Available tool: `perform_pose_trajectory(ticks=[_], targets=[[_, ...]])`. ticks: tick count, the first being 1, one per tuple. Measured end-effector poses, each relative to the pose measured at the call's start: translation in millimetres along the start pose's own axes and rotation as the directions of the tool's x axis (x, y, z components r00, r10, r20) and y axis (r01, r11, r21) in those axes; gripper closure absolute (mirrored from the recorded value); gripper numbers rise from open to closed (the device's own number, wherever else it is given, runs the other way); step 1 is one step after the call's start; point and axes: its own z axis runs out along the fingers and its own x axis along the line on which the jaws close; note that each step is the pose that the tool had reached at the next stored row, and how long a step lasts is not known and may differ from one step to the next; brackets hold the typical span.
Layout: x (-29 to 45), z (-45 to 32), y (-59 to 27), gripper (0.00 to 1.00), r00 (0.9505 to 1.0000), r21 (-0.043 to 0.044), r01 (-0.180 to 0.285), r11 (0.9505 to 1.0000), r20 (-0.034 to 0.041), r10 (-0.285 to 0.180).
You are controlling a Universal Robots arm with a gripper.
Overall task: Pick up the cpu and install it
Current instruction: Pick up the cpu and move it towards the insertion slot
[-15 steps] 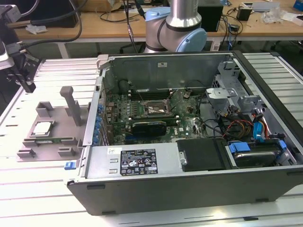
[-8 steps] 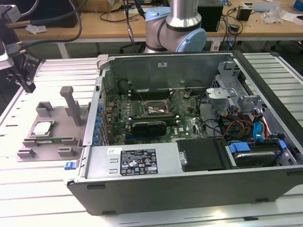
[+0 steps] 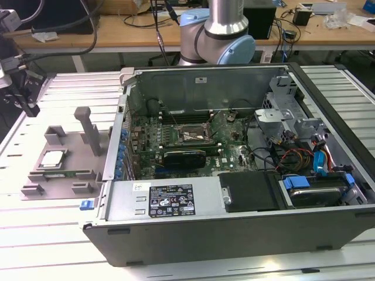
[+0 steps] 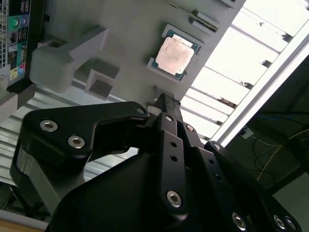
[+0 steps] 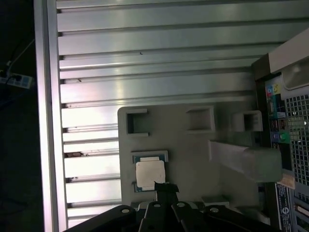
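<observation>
We note the gripper (image 4: 161, 99) tips pressed together, empty. The cpu (image 4: 177, 53) lies in the grey fixture (image 4: 120, 24) pocket just ahead of them, untouched. We reckon a clean pick needs the gripper squared to its edges.

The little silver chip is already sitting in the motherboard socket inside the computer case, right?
Not quite. The cpu lies in the grey fixture on the table outside the computer case, at the exterior view's left. The exterior view shows this. In the first wrist view the gripper is just beside it.
</observation>
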Motion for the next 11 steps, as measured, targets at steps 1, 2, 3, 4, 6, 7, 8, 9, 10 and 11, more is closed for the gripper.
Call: perform_pose_trajectory(ticks=[1,2,3,4,6,7,8,9,10,11], targets=[[2.1,4.6,-0.4,0.90,1.0000,0.0000,0.000,1.0000,0.0000,0.000],[3.8,8.5,-0.8,0.90,1.0000,0.0000,0.000,1.0000,0.0000,0.000],[4.7,11.4,-1.1,0.90,1.0000,0.0000,0.000,1.0000,-0.0001,0.000],[5.3,13.7,-1.3,0.90,1.0000,0.0000,0.000,1.0000,0.0000,0.000],[6.3,19.2,-2.2,0.90,1.0000,0.0000,0.000,1.0000,-0.0001,0.000],[6.9,23.1,-2.8,0.90,1.0000,0.0000,0.000,1.0000,-0.0001,0.000],[7.2,26.2,-3.4,0.90,1.0000,0.0000,0.000,1.0000,0.0000,0.000],[7.3,29.3,-3.9,0.90,1.0000,0.0000,0.000,1.0000,0.0000,0.000],[7.4,31.1,-4.1,0.90,1.0000,0.0000,0.000,1.0000,-0.0001,0.000],[7.4,32.8,-4.3,0.90,1.0000,0.0000,0.000,1.0000,-0.0003,0.000]])
